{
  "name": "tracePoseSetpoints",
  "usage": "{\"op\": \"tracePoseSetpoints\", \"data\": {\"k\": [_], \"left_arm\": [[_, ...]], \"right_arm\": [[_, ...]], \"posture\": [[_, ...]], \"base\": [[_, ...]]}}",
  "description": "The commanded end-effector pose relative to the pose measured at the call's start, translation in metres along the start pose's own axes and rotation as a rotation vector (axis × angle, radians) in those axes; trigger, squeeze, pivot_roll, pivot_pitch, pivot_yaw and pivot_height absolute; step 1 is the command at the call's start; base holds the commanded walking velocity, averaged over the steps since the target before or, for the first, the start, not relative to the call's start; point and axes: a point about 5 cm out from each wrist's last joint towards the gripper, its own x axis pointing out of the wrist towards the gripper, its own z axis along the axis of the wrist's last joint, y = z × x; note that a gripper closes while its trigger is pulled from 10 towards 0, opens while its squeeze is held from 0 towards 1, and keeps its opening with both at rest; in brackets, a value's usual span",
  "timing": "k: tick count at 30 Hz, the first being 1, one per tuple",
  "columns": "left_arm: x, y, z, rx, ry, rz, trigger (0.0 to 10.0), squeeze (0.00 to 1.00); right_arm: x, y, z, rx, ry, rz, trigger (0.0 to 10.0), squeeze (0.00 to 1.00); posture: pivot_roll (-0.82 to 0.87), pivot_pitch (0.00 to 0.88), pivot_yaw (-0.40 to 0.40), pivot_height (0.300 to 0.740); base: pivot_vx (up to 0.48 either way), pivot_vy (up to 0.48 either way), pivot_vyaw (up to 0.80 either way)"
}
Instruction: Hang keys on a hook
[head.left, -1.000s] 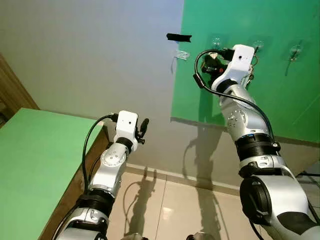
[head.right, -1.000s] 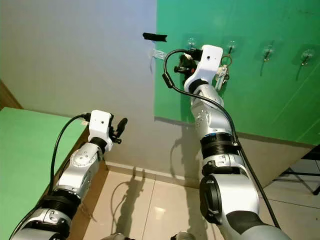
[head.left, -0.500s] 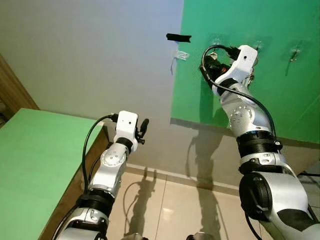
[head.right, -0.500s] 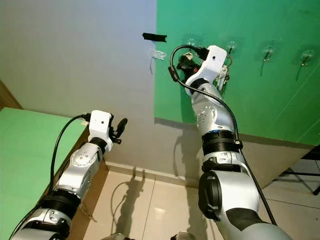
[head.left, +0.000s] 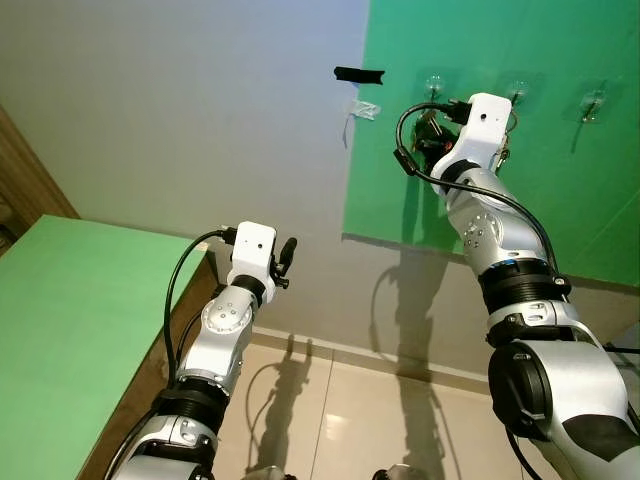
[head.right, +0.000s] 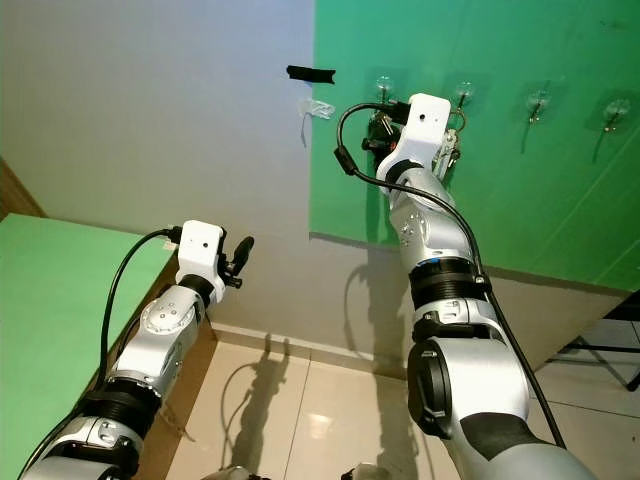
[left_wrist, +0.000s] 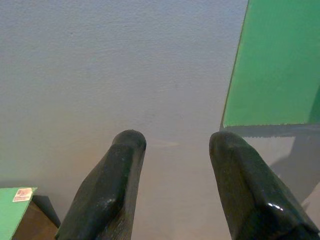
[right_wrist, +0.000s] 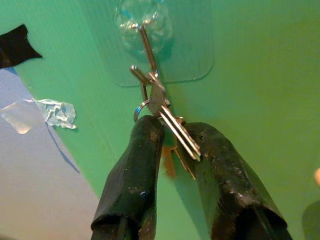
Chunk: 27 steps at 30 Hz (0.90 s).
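Right claw, pinching the keys at the clear hook on the green board, at 1 o'clock from the head camera, could drop them if it lets go before the ring seats.

wall: pale grey | green panel | floor: glossy beige tile | green-topped table, possibly wood-sided

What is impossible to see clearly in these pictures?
- Head views: the silver metal keys are tiny and mostly behind the right tool's white wrist.
- Right wrist view: whether the key ring sits over the clear plastic hook; key blades overlap it.
- Right tool: grip contact unclear.
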Motion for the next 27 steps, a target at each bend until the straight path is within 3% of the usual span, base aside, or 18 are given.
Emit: {"op": "tracePoseSetpoints", "data": {"k": [1,12,17,22,27], "left_arm": [[0.000,-0.001,0.001,0.007,0.000,-0.005,10.0,0.00],[0.000,-0.002,0.001,0.009,0.003,-0.007,10.0,0.00],[0.000,-0.002,0.000,0.011,0.003,-0.009,10.0,0.00],[-0.006,-0.002,-0.003,0.034,-0.004,-0.049,10.0,0.00],[-0.011,0.000,-0.008,0.042,0.015,-0.053,10.0,0.00]], "right_arm": [[0.001,-0.001,0.005,-0.016,-0.018,-0.009,10.0,1.00],[0.001,-0.001,0.007,-0.019,-0.041,-0.011,10.0,1.00],[-0.002,-0.001,0.009,-0.108,-0.070,-0.024,10.0,1.00],[-0.023,-0.004,-0.014,-0.320,-0.066,0.011,10.0,1.00],[-0.048,-0.011,-0.039,-0.348,-0.024,0.003,10.0,1.00]], "posture": [[-0.09,0.000,0.021,0.740],[-0.10,0.000,0.024,0.740],[-0.09,0.000,0.018,0.740],[-0.10,0.000,0.014,0.740],[-0.10,0.000,0.016,0.740]], "base": [[0.000,0.000,0.00],[0.000,0.000,0.00],[0.000,0.000,0.00],[0.000,0.000,0.00],[0.000,0.000,0.00]]}}
